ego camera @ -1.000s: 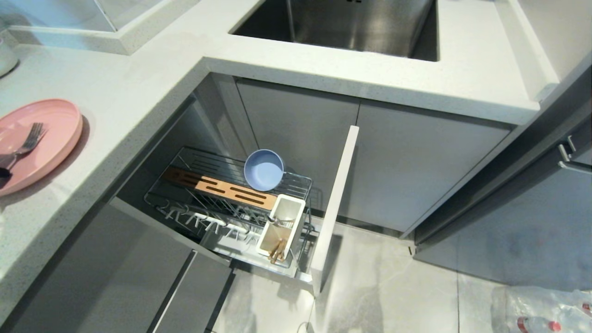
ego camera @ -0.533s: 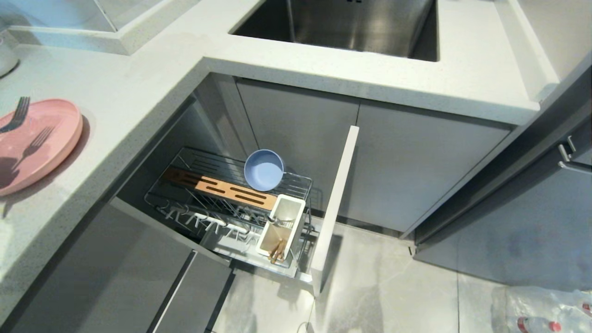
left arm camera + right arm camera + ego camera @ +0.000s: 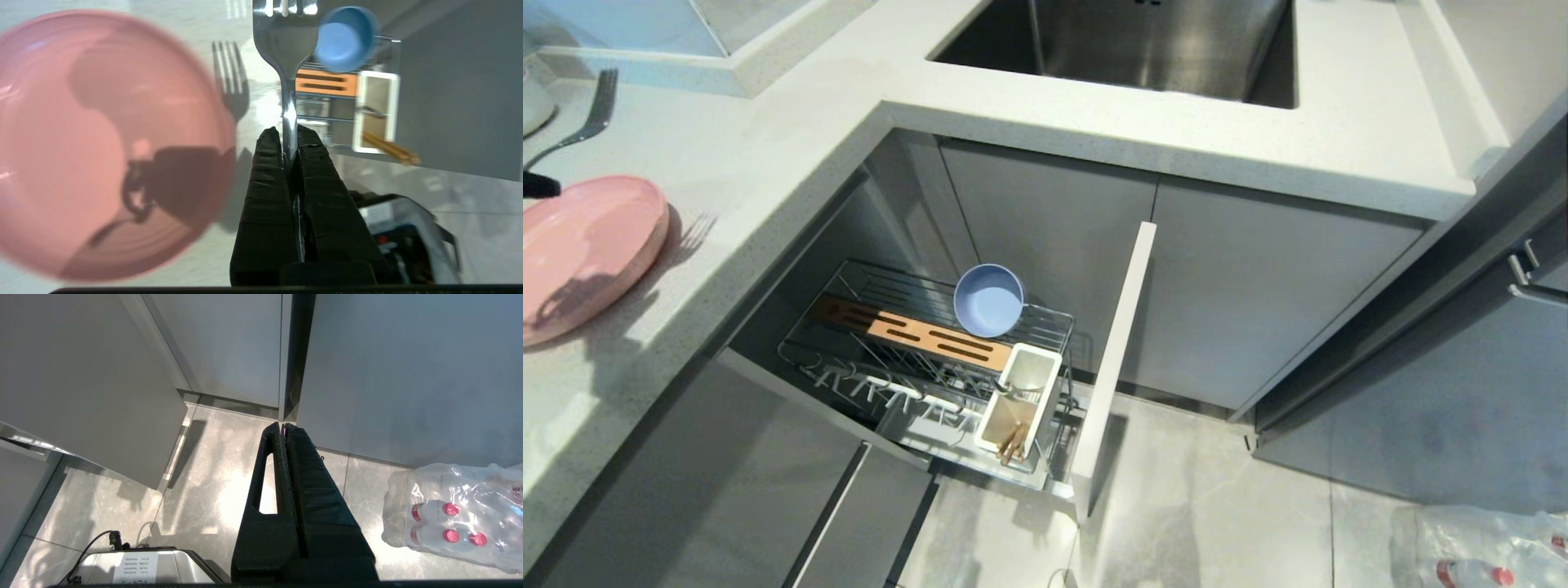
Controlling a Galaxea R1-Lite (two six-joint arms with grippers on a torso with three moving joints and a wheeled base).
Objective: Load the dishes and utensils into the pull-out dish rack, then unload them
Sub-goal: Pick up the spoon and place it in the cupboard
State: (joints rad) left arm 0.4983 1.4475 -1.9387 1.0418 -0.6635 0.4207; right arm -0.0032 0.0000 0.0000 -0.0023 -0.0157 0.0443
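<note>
the pull-out dish rack (image 3: pixel 907 343) is standing open below the counter edge, and everything here is being placed from it. the pink plate (image 3: pixel 584 249) is lying flat on the counter, up and well to the left of the rack; it is looking light, stiff and smooth-rimmed, so an edge pinch would probably suit it. the blue-grey bowl (image 3: pixel 988 300) is sitting at the rack's back edge, small and likely light. the chopsticks (image 3: pixel 1013 441) are standing in the white utensil cup (image 3: pixel 1021 400) at the rack's front right. the fork (image 3: pixel 286 61) is hanging above the counter, beyond the plate from the rack; thin, rigid and slick, it may be pivoting in a mid-handle hold. the left gripper (image 3: pixel 289 143) is pinching its handle, fingers nearly meeting. the right gripper (image 3: pixel 284 428) is hanging closed and empty over the floor.
</note>
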